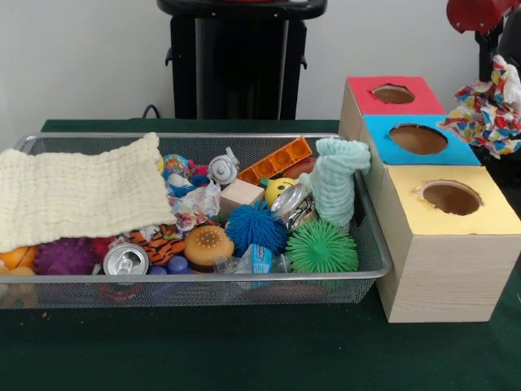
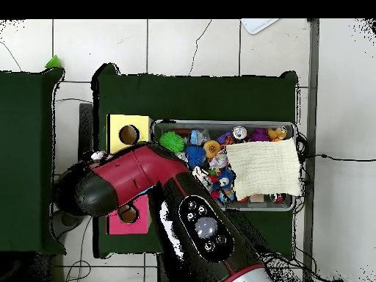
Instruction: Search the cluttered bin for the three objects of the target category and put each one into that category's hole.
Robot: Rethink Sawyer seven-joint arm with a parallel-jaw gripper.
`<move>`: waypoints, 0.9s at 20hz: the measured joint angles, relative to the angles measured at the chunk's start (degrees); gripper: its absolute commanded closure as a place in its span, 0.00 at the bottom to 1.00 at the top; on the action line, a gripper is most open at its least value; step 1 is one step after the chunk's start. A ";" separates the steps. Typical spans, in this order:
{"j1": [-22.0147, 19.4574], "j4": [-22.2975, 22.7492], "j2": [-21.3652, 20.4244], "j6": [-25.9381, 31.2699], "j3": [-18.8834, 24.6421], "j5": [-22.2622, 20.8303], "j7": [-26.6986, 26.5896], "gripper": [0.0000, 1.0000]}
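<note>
- Gripper [image 1: 480, 15]: at the top right corner above the boxes, with a crumpled multicoloured paper wad [image 1: 491, 110] just below it; whether it grips the wad cannot be told
- Wire bin [image 1: 244, 277]: cluttered, with a cream cloth [image 1: 77, 191] draped over one end
- Three holed boxes beside the bin: red [image 1: 392, 94], blue [image 1: 417, 139], yellow [image 1: 450, 198]

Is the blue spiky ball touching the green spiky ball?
Touching: the front view shows no gap between the blue spiky ball and the green spiky ball.

No word, brand or number can be read anywhere. The blue-and-white wrapper [image 1: 259, 259] at the front of the mesh bin [image 1: 203, 287] carries print, and so does the silver can [image 1: 126, 260], but both are too small to make out.
</note>
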 measured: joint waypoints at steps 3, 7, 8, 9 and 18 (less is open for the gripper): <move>0.01 -1.04 0.06 0.01 -0.01 -0.01 0.00 1.00; 0.02 -2.21 0.16 0.01 -0.01 -0.01 0.00 1.00; 0.01 -2.57 0.18 0.01 -0.01 -0.01 0.00 1.00; 0.01 -2.86 0.21 0.01 -0.01 -0.01 0.00 1.00; -0.02 -5.89 0.44 0.01 -0.01 -0.14 0.00 1.00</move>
